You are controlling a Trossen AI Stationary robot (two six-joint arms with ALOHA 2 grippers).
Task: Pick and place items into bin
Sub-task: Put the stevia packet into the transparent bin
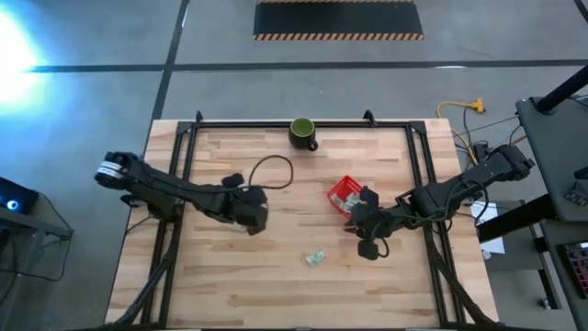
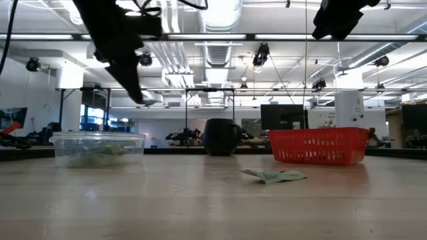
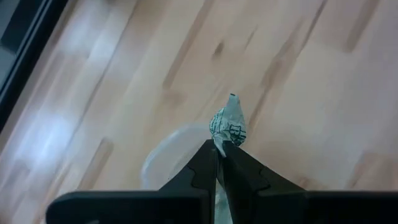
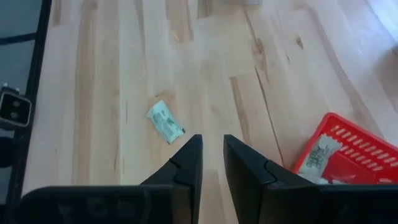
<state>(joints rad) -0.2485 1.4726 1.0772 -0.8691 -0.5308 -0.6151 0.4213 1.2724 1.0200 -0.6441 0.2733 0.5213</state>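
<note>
Packets are spread over three places, as far as we can see. Nearest to us, one loose packet [image 1: 316, 258] lies flat on the bare wood near the middle of the table [image 1: 230, 294], apart from everything else. Just beyond it and to the right, our right gripper [image 4: 211, 163] hangs above the table beside the red basket [image 1: 344, 192], its fingers set a narrow gap apart with nothing between them. From its wrist we see that loose packet ahead and at least one more packet [image 4: 319, 154] lying in the basket.

On the left, our left gripper [image 3: 219, 160] has its fingers pinched tight on a packet [image 3: 229, 124], held over the clear tub [image 2: 97, 148]. The low view shows pale contents already in that tub, though we cannot count them.

We judge the job to be partly done: some packets are in the tub, one is held above it ready to drop, and the loose one and those in the basket remain. We take the tub to be the bin.

Farther back, a dark mug [image 1: 302, 132] stands at the far edge, and a black cable [image 1: 266, 165] loops in the air from our left arm. Neither blocks the way to the loose packet.
</note>
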